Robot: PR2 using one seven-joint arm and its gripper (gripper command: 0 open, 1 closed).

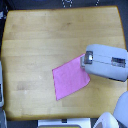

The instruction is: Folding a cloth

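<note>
Right of centre on tabletop, cloth lies flat, skewed. My hand sits over its upper corner; fingers hidden, can't tell if clamped. I'd lift corner low, drag diagonally, keep edge taut

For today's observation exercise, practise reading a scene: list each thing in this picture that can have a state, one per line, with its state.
cloth: lying flat and unfolded on the table, turned at an angle, one corner under the arm's end.
gripper: over the cloth's corner nearest the exterior view's right; open or shut cannot be told.
wooden table: bearing the cloth.
</note>
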